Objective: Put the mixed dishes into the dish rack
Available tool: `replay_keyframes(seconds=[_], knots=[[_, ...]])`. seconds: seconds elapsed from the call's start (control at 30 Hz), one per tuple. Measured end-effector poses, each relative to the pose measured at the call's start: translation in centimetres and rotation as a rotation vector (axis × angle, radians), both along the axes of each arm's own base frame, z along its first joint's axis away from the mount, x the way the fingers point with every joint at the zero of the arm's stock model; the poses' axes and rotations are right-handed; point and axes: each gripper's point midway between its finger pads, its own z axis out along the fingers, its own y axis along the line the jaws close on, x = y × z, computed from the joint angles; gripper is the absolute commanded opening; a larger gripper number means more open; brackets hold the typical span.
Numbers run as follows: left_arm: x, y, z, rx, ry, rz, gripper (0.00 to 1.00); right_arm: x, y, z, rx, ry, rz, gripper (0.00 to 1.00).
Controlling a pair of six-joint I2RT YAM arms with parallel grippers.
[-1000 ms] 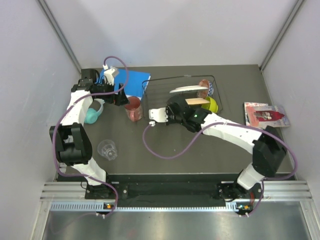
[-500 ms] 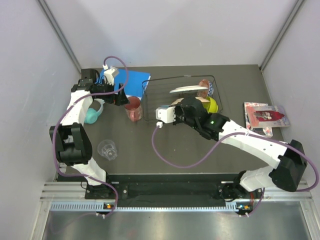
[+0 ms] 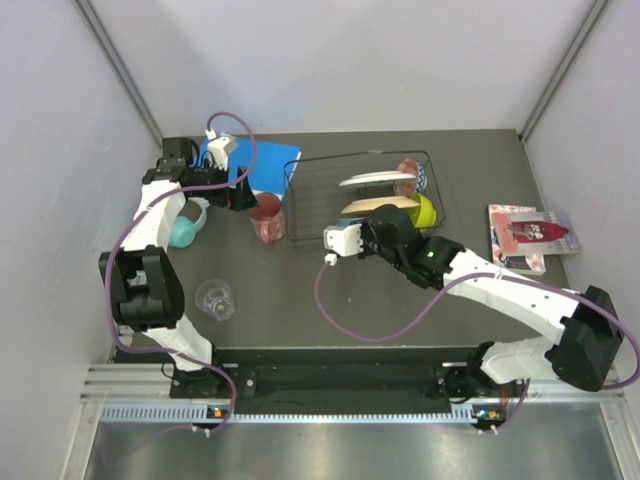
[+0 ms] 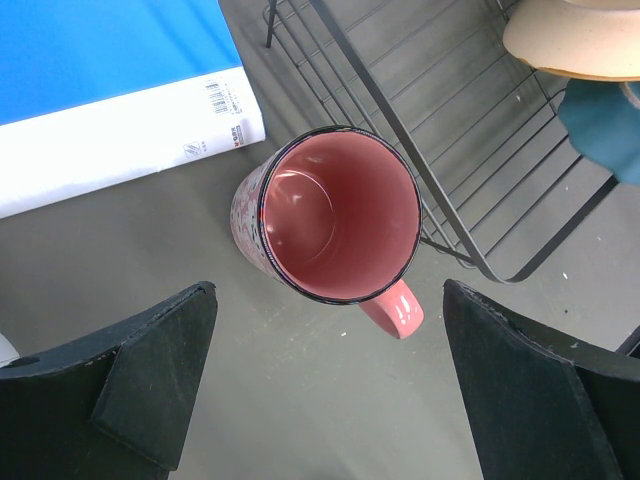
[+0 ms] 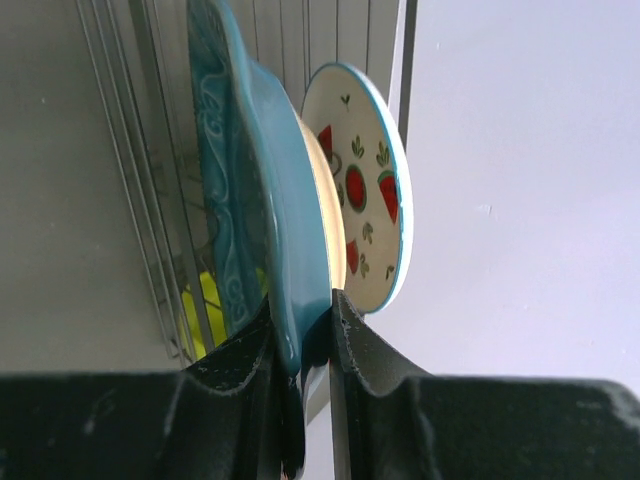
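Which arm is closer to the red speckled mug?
Left. The left fingers hover open above the red speckled mug; the right fingers pinch a teal scalloped plate over at the black wire dish rack.

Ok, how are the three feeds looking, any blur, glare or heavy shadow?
Top view: even light, sharp, soft shadows; the clear glass is faint on the dark table. Left wrist view: red mug crisp, no glare. Right wrist view: teal plate crowds the lens, slightly soft; white plate behind readable.
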Motion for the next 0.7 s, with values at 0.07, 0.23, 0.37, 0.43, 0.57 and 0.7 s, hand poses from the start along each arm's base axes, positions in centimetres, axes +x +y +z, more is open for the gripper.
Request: replay_keyframes(seconds=[0.07, 0.23, 0.37, 0.43, 0.57, 0.7], knots=[[0.0, 0.0, -0.1, -0.001, 0.002, 0.000, 0.99, 0.1, -0.7, -0.2, -0.009, -0.002, -0.015, 0.00], [0.1, -0.1, -0.8, -0.009, 0.025, 0.002, 0.99, 0.5, -2.1, 0.8, -0.003, -0.032, -0.045, 0.00], [0.1, -0.1, -1.0, -0.013, 0.034, 0.006, 0.99, 0.8, -2.8, 1.5, -0.002, -0.049, -0.054, 0.00], [0.2, -0.1, -0.9, -0.013, 0.033, 0.006, 0.99, 0.9, -2.9, 1.5, -0.004, -0.050, -0.057, 0.00], [0.2, -0.1, -0.9, -0.013, 0.031, 0.007, 0.99, 1.0, -3.2, 1.3, -0.004, -0.042, -0.058, 0.00], [0.3, -0.1, -0.9, -0.012, 0.029, 0.006, 0.99, 1.3, -3.8, 0.3, 0.002, -0.018, -0.069, 0.00]])
